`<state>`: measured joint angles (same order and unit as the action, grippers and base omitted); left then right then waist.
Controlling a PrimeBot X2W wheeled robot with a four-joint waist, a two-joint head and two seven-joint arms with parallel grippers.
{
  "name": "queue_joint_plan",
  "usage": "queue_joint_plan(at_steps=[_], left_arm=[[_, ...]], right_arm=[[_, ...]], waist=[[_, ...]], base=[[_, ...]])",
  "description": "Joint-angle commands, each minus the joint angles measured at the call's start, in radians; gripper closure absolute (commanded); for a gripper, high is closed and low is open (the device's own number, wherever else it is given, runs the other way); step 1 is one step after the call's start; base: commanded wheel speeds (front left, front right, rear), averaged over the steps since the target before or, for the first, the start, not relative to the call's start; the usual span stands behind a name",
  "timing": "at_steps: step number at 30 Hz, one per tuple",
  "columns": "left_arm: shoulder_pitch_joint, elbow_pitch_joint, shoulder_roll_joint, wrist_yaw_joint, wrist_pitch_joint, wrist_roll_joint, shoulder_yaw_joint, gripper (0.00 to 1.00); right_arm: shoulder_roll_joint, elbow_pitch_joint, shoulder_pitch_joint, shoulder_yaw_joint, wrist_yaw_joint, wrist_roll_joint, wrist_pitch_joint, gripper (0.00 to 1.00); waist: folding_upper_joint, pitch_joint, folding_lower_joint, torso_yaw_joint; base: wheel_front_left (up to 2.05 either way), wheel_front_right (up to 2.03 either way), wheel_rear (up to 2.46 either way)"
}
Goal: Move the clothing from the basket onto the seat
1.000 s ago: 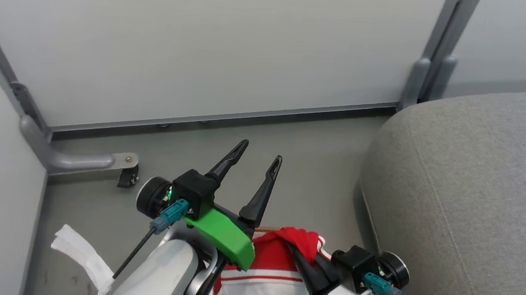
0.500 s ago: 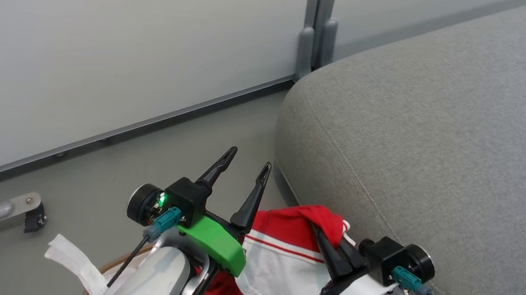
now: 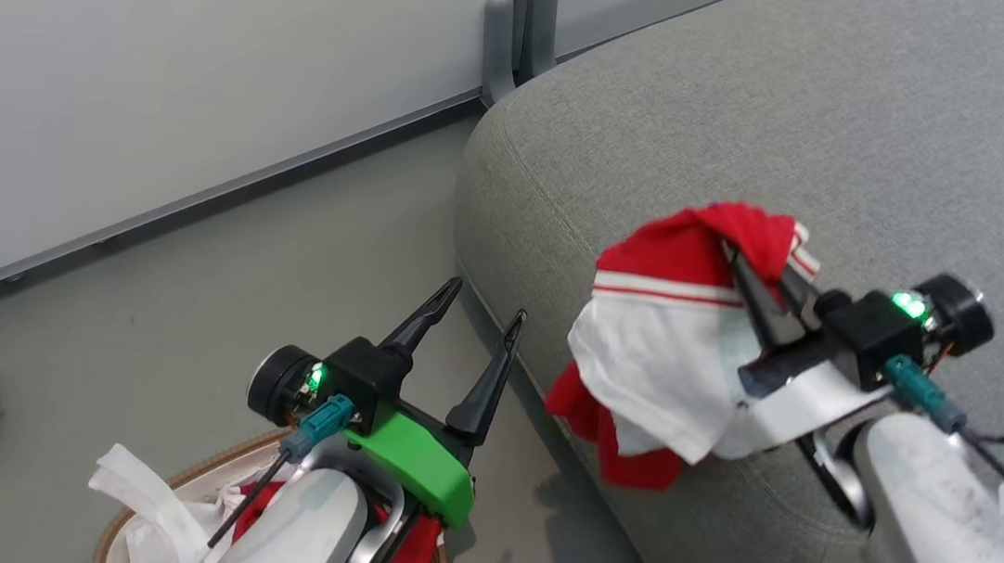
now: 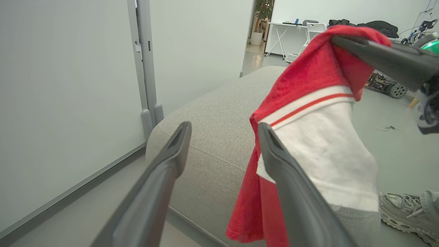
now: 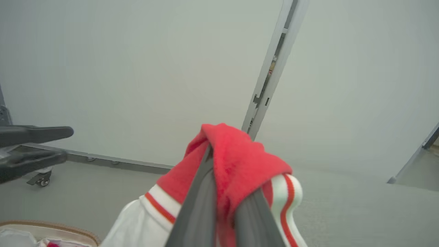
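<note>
Currently right hand [image 3: 734, 256] clamped on clothing [image 3: 661, 364] over seat [image 3: 762, 113] edge; left hand [image 3: 487, 300] spread, empty, near basket [image 3: 162, 493].

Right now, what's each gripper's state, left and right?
Left gripper: open, holding nothing.
Right gripper: shut on the soft red fabric garment with white panels and thin stripes.

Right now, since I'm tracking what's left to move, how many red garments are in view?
2. One garment hangs from the right gripper at the edge of the seat; another garment lies in the basket, partly hidden under the left arm. More may lie beneath it.
</note>
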<state>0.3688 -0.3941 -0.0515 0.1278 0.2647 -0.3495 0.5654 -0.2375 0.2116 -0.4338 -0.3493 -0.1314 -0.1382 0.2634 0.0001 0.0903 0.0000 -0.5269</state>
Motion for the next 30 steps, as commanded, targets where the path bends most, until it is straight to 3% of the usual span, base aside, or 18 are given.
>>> queue_joint_plan(at_steps=[1,9,15,25,30], left_arm=[[0.001,0.005,-0.016,0.004,-0.001,0.012,0.004,0.0],[0.072,0.037,-0.063,0.004,-0.001,-0.001,0.081,0.0],[0.144,0.068,-0.097,0.004,-0.001,-0.004,0.129,0.0],[0.254,0.115,-0.121,0.004,-0.001,-0.016,0.211,0.0],[0.297,0.125,-0.131,0.004,-0.001,-0.022,0.244,0.0]], right_arm=[[-0.031,0.004,-0.063,-0.009,0.001,0.009,0.002,1.0],[-0.246,0.058,-0.381,0.033,0.001,0.044,0.001,1.0],[-0.323,0.175,-0.575,0.076,0.001,0.058,0.001,1.0],[-0.302,0.384,-0.686,0.211,0.001,0.148,-0.007,1.0],[-0.269,0.507,-0.648,0.307,0.001,0.191,-0.004,1.0]], waist=[[-0.0001,0.042,0.0,-0.004],[-0.0001,0.176,0.0,0.079],[-0.0001,0.274,0.0,0.13],[-0.0001,0.418,0.0,0.204],[-0.0001,0.467,0.0,0.23]], base=[[0.0,0.0,0.0],[0.0,0.0,0.0],[0.0,0.0,0.0],[0.0,0.0,0.0],[0.0,0.0,0.0]])
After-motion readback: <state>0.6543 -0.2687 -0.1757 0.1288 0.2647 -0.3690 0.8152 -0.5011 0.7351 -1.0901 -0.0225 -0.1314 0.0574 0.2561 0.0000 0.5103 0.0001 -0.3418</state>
